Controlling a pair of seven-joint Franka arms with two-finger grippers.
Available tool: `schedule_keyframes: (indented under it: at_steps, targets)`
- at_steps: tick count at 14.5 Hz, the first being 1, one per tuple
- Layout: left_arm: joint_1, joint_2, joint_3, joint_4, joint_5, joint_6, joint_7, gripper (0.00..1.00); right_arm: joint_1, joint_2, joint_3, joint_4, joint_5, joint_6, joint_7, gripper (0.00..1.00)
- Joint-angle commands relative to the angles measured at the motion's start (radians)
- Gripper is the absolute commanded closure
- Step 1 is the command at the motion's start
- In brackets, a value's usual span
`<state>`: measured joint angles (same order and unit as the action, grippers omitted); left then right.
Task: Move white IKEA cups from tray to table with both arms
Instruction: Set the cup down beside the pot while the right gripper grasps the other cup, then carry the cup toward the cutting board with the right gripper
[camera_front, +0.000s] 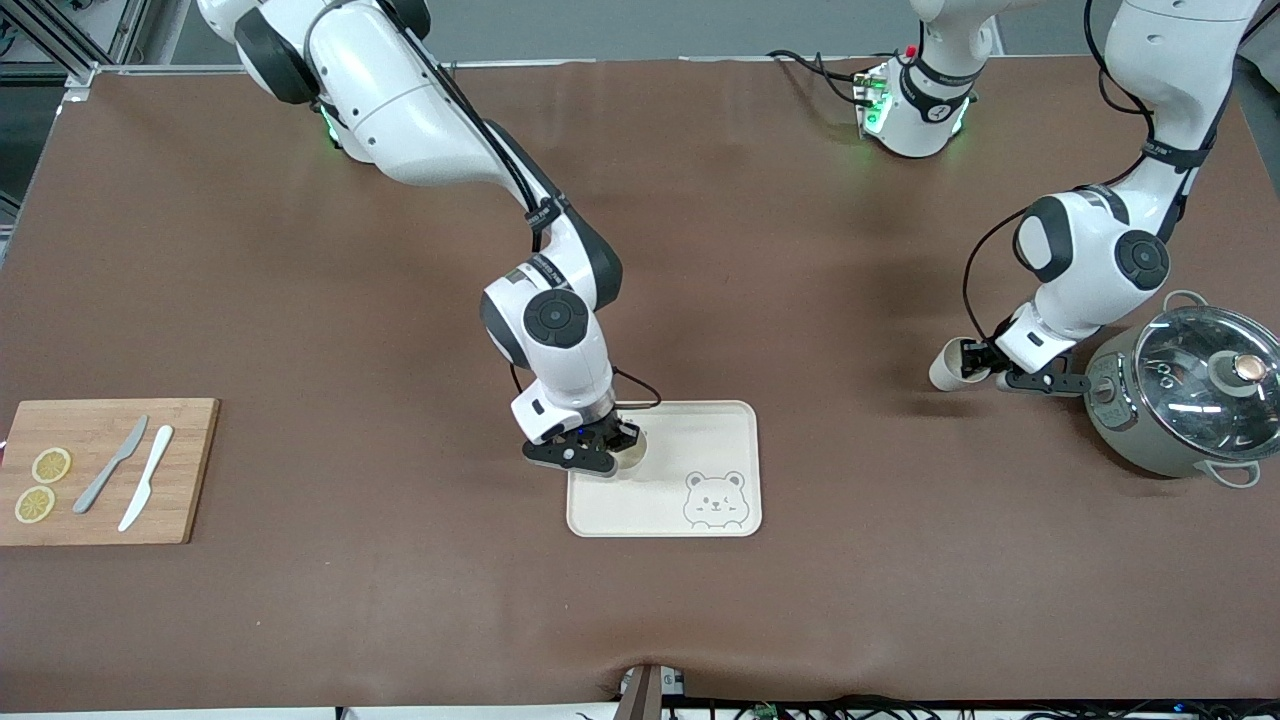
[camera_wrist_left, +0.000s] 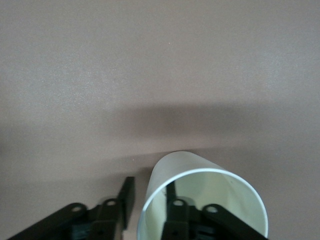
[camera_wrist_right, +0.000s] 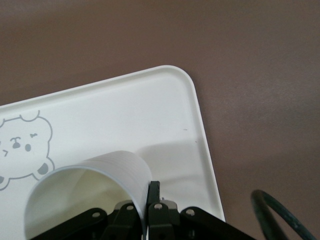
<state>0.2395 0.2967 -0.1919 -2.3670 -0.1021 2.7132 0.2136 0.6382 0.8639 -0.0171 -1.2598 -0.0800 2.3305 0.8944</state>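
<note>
One cup (camera_wrist_right: 100, 185) just above bear-face tray (camera_front: 715, 440), no readable lettering.

Right arm bends down over the tray (camera_front: 735, 430), right gripper (camera_front: 607, 447) clamped on a cup's wall; left arm folds low toward its own table end, left gripper (camera_front: 975, 362) fingers straddling another cup's rim.

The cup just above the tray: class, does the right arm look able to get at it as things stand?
Probably yes. The right gripper is already shut on the wall of the cup just above the tray, one finger inside the rim and one outside, and nothing stands between them on the tray. The left gripper is busy at the other cup on the table.
</note>
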Motion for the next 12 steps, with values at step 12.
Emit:
schedule_keyframes:
  at_steps: [12]
  targets:
    - [0.004,-0.158,0.0,0.006,-0.018,-0.216,0.021,0.0,-0.237,-0.483,0.002,-0.286,0.144,-0.337,-0.5,1.0]
